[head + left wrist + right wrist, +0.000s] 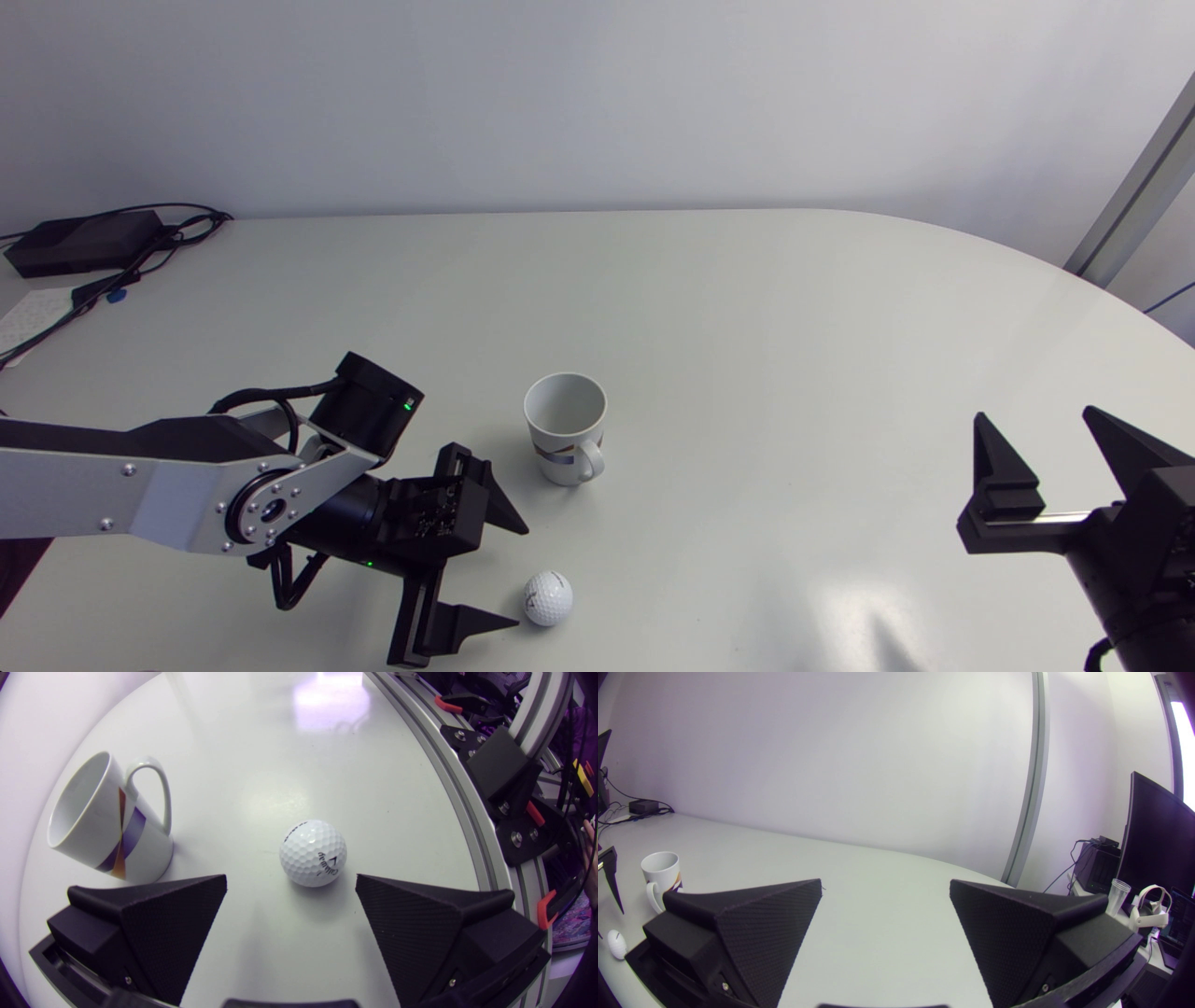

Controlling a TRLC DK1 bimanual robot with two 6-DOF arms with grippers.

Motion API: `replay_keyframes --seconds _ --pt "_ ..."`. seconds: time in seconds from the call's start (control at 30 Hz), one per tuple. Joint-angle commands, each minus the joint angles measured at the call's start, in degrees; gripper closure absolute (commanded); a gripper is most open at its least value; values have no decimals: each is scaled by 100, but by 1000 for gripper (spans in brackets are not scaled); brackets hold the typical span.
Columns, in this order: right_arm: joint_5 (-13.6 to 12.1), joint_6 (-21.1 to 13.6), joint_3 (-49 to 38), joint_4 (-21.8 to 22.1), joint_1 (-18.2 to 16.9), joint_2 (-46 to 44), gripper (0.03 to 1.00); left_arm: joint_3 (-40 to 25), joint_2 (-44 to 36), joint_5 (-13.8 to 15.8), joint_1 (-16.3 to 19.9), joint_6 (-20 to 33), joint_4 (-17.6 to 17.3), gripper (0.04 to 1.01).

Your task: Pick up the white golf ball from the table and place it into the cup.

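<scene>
Left wrist view: the white golf ball (313, 853) lies on the table just ahead of the left gripper (290, 879), which is spread wide, empty and not yet straddling it. The cup (107, 821) stands upright farther back, and the right gripper (1035, 417), also spread, sits well to the right.

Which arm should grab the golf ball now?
Left. The left gripper is open with the golf ball just ahead of its fingers and the cup close beside. The right gripper sits far across the table.

A finger (738, 933) of the right gripper (885, 884) is covering the white mug's (660, 870) base, while the right arm (1144, 560) is running off the head view's edge.
</scene>
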Motion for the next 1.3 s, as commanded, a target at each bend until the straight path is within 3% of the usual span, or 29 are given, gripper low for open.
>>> replay_keyframes --seconds 0.0,1.27 --pt "-47 66 -259 -6 14 -32 70 -153 113 -15 -93 -20 -47 56" --pt "-47 31 -259 -15 14 -32 70 172 429 -199 -656 -240 -266 57"
